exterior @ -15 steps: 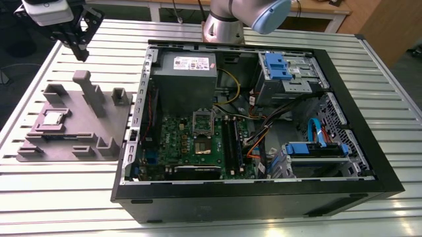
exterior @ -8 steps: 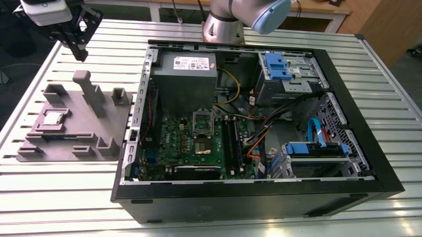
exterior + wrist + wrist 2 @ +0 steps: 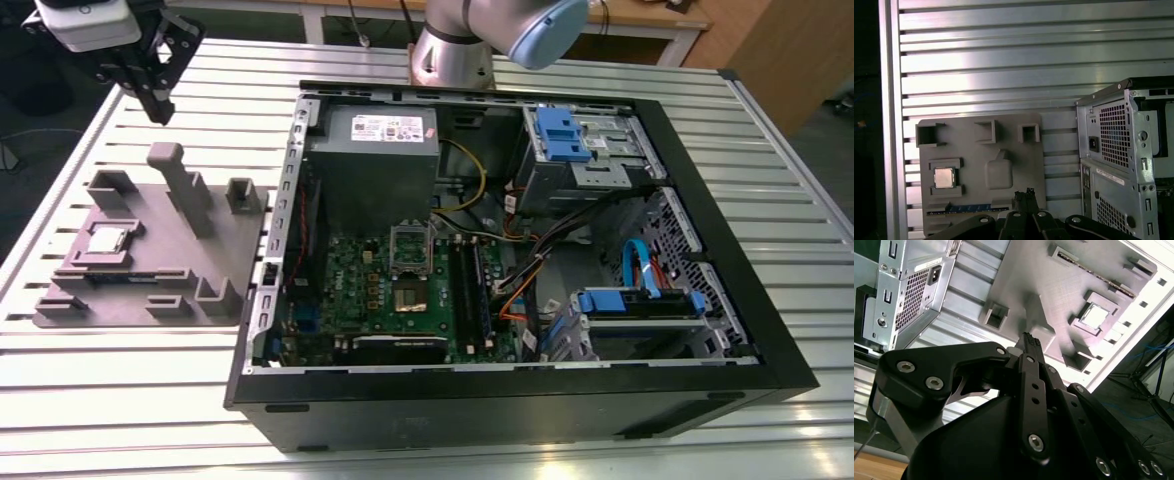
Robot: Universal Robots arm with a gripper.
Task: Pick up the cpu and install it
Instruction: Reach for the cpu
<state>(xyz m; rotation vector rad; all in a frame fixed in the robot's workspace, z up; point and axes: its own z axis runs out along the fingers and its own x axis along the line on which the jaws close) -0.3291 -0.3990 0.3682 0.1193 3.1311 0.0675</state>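
Closest to both wrist cameras are the black links of the jaws, drawn together at the tips with nothing held between them. They hang in the air, touching nothing.

Below and just past them lies the grey holder plate (image 3: pixel 1019 165), flat on the slatted bench (image 3: pixel 1004 70). The cpu (image 3: pixel 944 177) sits in its square recess on that plate, shiny top up, well apart from the jaws. A blunt upright post (image 3: pixel 180 180) rises from the middle of the plate. In the second wrist view the closed tips line up roughly with this post, with the cpu (image 3: pixel 1095 315) off to one side of them.

So the pick-up has not been done, and by my reading the whole job remains: the chip is ungrasped and nowhere near the machine.

Farther on, to the exterior view's right of the plate, the open computer case (image 3: pixel 747 330) lies on its side with the motherboard (image 3: pixel 360 290) exposed. The socket (image 3: pixel 410 243) on it appears to be empty, though I cannot be sure from here.

The arm (image 3: pixel 454 50) stands on the bench behind the case and reaches across towards the exterior view's left. There the wrist hangs high over the bench at the far edge of the plate, jaws pointing down.
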